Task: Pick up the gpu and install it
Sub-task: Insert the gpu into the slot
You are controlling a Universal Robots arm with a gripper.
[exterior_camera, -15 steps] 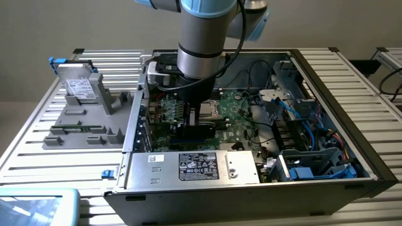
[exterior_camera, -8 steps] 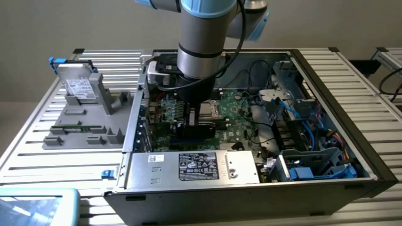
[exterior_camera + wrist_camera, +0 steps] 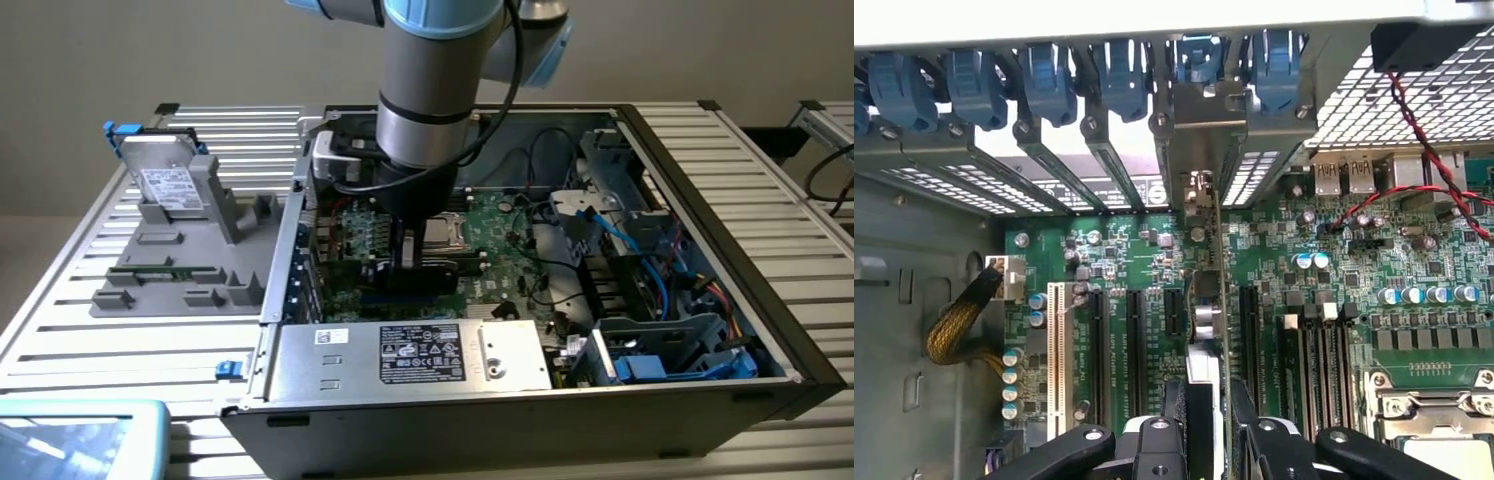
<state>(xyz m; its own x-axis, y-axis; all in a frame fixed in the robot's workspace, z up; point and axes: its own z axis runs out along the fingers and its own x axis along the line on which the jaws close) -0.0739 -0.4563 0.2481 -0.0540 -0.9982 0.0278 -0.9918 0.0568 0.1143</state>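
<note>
Only the thin edge of the gpu (image 3: 1204,310) shows; the gripper (image 3: 1206,415) clamps it upright over the motherboard (image 3: 1414,260).

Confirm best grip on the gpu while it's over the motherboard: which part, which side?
Grip the gpu by its upper long edge, coming straight down, fingers pinching its two flat faces. It stands on edge over the motherboard, expansion slots either side, so only that edge is free. The gripper appears shut on it that way.
</note>
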